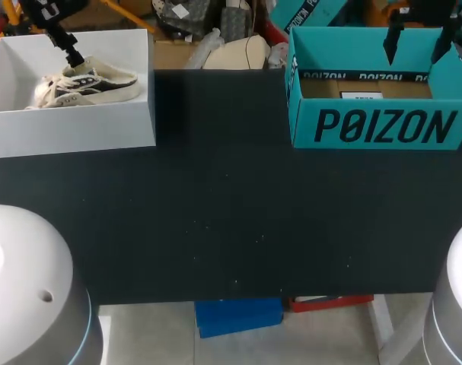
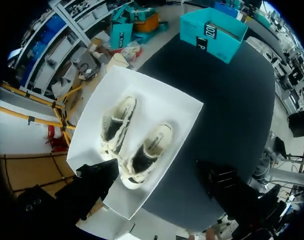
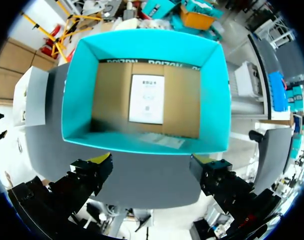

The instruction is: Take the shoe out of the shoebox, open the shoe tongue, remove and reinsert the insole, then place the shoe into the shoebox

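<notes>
Left claw (image 2: pixel 158 170), fingers apart and empty, hangs directly over the shoe (image 2: pixel 147 154) lying in the white shoebox (image 2: pixel 187 107); shoe's long axis runs crosswise to the finger line. Right claw (image 3: pixel 150 165), also spread, is well apart over the teal box (image 3: pixel 141 142)

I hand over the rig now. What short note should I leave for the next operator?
Left end effector: open, empty, above the white box.
Right end effector: open, empty, above the teal box, which holds only a paper label.
Two shoes lie side by side in the white box.
Done: nothing visible; no shoe is out.
Left: every step, starting with lifting a shoe out.
</notes>
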Available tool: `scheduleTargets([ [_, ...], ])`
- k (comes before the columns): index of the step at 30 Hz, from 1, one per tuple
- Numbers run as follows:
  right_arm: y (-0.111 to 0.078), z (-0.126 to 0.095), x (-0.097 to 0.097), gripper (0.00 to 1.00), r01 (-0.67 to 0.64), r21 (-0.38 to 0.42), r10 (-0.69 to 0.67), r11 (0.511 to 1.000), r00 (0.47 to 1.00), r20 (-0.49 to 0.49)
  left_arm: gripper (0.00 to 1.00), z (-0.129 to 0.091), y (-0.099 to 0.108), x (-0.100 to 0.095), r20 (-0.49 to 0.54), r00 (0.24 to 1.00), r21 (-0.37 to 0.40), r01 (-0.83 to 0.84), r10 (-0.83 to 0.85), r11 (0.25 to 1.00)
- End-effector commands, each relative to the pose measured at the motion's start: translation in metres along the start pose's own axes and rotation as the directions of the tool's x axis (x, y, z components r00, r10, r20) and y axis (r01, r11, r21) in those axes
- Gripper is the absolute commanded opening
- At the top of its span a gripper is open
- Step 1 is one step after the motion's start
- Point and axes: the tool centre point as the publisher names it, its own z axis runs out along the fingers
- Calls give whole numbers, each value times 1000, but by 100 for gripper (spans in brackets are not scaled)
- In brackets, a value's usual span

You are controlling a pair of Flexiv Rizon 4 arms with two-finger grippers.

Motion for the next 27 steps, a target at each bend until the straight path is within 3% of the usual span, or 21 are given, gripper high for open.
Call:
scheduleTargets([
  [1, 0, 0, 0, 100, 0, 0, 0, 1000, 1000, 1, 100, 1, 7, 4, 84, 863, 135, -506, 499, 852],
  [5, 0, 0, 0, 100, 0, 0, 0, 1000, 1000, 1, 100, 1, 7, 4, 84, 863, 135, -506, 499, 852],
  [6, 0, 0, 0, 100, 0, 0, 0, 1000, 1000, 1, 100, 5, 5, 6, 98, 842, 89, -539, 531, 838],
  [8, 0, 0, 0, 100, 0, 0, 0, 1000, 1000, 1, 100, 13, 2, 7, 33, 826, 107, -562, 562, 820],
  [14, 0, 0, 0, 100, 0, 0, 0, 1000, 1000, 1, 100, 34, 4, -6, -21, 822, 65, -566, 569, 822],
  [15, 0, 0, 0, 100, 0, 0, 0, 1000, 1000, 1, 89, 37, 6, -10, -24, 835, 59, -547, 549, 835],
  [16, 0, 0, 0, 100, 0, 0, 0, 1000, 1000, 1, 66, 40, 7, -15, -26, 843, 49, -536, 538, 843],
  [17, 0, 0, 0, 100, 0, 0, 0, 1000, 1000, 1, 59, 43, 8, -19, -31, 853, 45, -519, 520, 854],
  [21, 0, 0, 0, 100, 0, 0, 0, 1000, 1000, 1, 54, 57, 10, -35, -41, 885, 21, -464, 464, 886],
  [27, 0, 0, 0, 100, 0, 0, 0, 1000, 1000, 1, 56, 80, 11, -49, -77, 904, 1, -422, 421, 906],
])
